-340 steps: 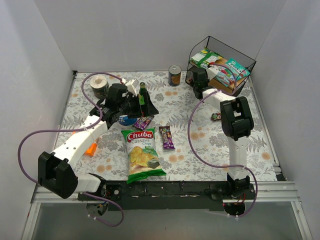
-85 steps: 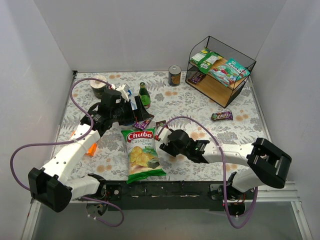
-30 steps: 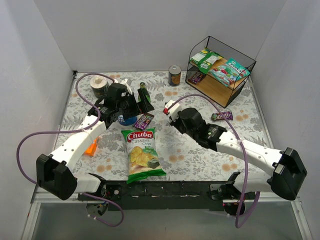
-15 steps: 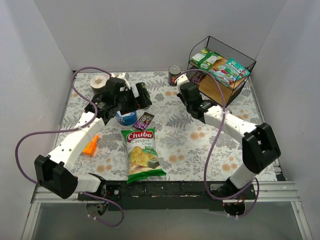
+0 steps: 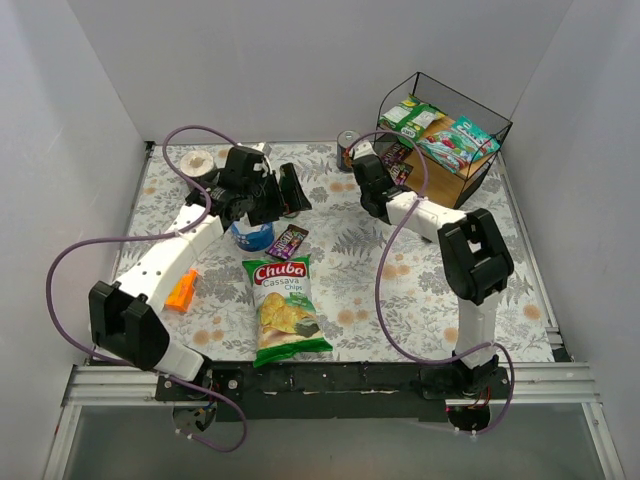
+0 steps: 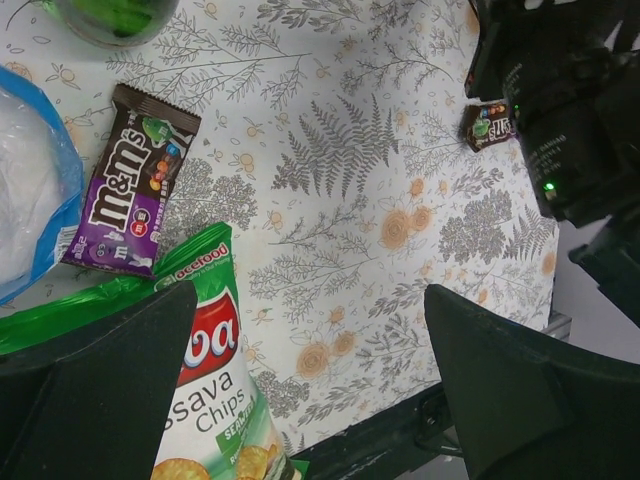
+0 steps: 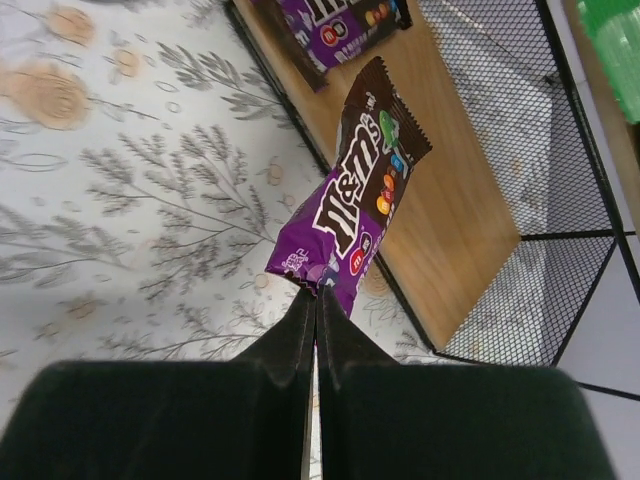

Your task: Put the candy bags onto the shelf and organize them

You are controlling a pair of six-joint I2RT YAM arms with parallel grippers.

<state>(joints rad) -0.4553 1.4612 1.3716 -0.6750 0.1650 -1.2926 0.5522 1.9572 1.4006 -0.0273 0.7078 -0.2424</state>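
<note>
M&M's packet point(image 7: 357, 195): purple, pinched by lower corner in right gripper point(image 7: 316, 298), fingers pressed together; held over front edge of shelf point(image 7: 450, 250) lower board, centre frame.
Shelved: second purple packet point(image 7: 340, 25), green-white packets point(image 5: 410, 115), teal packet point(image 5: 460, 140).
Judged outstanding: loose purple packet point(image 6: 130, 185) at left, dark packet point(image 6: 490, 127) at upper right.
Left gripper point(image 6: 310, 300): fingers spread, nothing held.

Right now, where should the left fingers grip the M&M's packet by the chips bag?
Likely from above, across the M&M's packet at its crimped end near the green bottle: it lies flat, the other end crowds the chips bag.
</note>
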